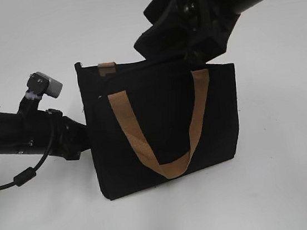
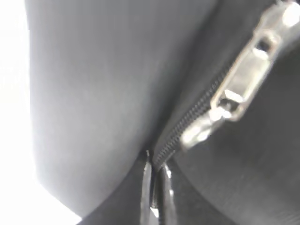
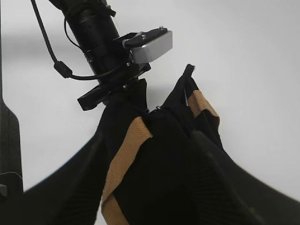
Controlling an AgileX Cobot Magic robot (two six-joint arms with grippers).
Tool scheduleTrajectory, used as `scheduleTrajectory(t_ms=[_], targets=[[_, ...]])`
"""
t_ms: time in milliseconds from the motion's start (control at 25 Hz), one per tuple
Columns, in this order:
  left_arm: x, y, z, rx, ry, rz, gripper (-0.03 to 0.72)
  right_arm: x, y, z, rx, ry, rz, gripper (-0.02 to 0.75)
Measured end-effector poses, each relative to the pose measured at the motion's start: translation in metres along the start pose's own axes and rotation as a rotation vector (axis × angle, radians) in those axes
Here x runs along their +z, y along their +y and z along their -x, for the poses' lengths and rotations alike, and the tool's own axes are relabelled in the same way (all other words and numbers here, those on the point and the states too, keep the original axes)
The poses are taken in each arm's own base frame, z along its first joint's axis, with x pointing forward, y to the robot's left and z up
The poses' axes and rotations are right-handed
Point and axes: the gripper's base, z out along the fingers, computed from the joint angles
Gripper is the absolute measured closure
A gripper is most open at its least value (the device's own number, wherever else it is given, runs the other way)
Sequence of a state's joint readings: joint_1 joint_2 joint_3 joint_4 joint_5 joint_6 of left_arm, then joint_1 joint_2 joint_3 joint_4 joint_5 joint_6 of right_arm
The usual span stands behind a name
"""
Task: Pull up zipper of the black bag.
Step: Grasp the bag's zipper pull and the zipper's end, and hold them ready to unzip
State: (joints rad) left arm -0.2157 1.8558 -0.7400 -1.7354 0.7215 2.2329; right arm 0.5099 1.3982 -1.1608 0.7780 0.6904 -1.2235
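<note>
Boxy black bag [image 1: 161, 131], tan handle [image 1: 165, 164] drooping, silvery zipper [image 2: 234, 93] pull; left gripper [image 2: 157, 187] pinching fabric, right gripper partly open.

The left arm [image 1: 27, 133] is reaching in level; the right arm [image 1: 223, 0] is angling down, its gripper [image 1: 191, 54] partly open.

We see a lab-style test bench: a bare white table [image 1: 297, 187], cabled black robot arms [image 1: 16, 137], no furnishings.
</note>
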Motion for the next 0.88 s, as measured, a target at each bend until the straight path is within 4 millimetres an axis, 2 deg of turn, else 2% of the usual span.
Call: scheduleTrajectory(t_ms=[80,160,400,680,760,880], targets=[[0.0,0.001,-0.001,0.0,0.01,0.014,0.664,0.0,0.0,0.0,-0.001,-0.001,-0.001,0.305],[0.0,0.001,0.0,-0.002,0.009,0.016,0.691,0.0,0.0,0.0,-0.001,-0.001,-0.001,0.305],[-0.022,-0.001,0.022,0.024,-0.019,0.124,0.697,0.0,0.001,0.002,0.01,-0.012,0.006,0.305],[-0.051,-0.009,0.048,-0.045,-0.097,0.216,0.697,0.001,0.002,0.007,-0.014,-0.066,0.012,0.307],[-0.056,-0.012,0.052,-0.061,-0.111,0.216,0.697,0.007,0.003,0.006,-0.039,-0.07,0.023,0.316],[-0.066,-0.019,0.059,-0.049,-0.116,0.214,0.697,0.026,0.012,0.005,-0.105,-0.051,0.074,0.332]])
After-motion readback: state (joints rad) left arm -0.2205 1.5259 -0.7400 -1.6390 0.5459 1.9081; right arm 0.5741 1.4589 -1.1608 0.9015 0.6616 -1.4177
